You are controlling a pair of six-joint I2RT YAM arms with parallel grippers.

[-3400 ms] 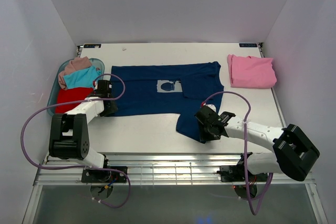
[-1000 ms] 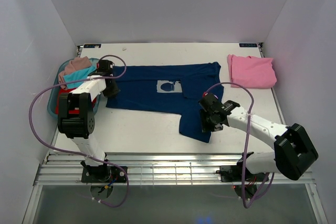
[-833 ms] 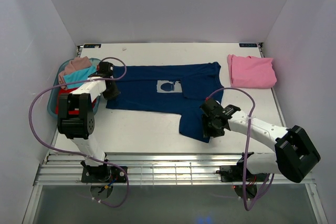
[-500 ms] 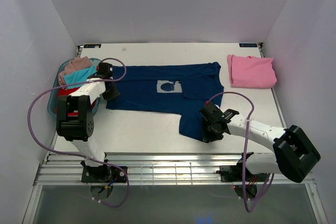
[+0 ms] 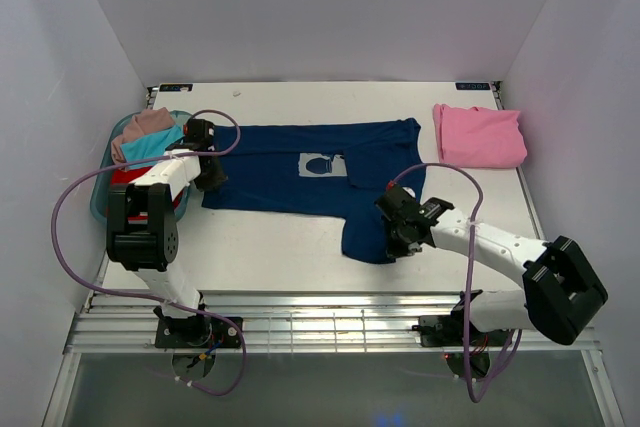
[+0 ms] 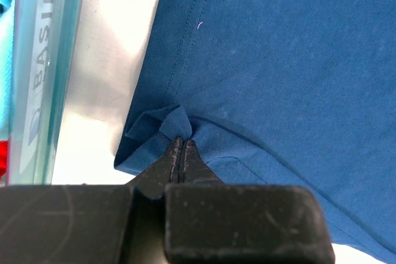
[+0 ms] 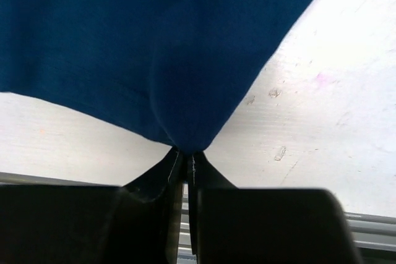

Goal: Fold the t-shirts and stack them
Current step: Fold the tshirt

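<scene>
The navy t-shirt [image 5: 300, 179] lay flat at mid-table, its long axis running left to right, hem end toward the basin [image 5: 98, 199] and shoulders toward the folded pink t-shirt [image 5: 480, 135] at the far right corner. Its pale chest print [image 5: 322, 162] faced up, and one flap of cloth reached toward the near edge.

The left gripper [image 5: 208, 173] had its fingers closed flat together on a small pucker of cloth at the shirt's near left corner. The right gripper [image 5: 399, 234] was likewise clamped tight on the tip of the near flap.

The overhead camera gave the whole layout. Only the left wrist camera showed the pinched fold rising between the fingertips of the left gripper [image 6: 181, 144], the stitched hem of the navy t-shirt [image 6: 297, 60] and the basin's clear wall [image 6: 46, 72] just beside it. The right wrist camera showed the navy t-shirt [image 7: 154, 41] drawn to a point in the right gripper [image 7: 186, 156] over the scuffed table [image 7: 322, 128].

Red [image 5: 140, 185], teal [image 5: 155, 145] and dusty-pink [image 5: 148, 123] tees filled the basin. A purple cable [image 5: 62, 217] looped beside the left arm.
</scene>
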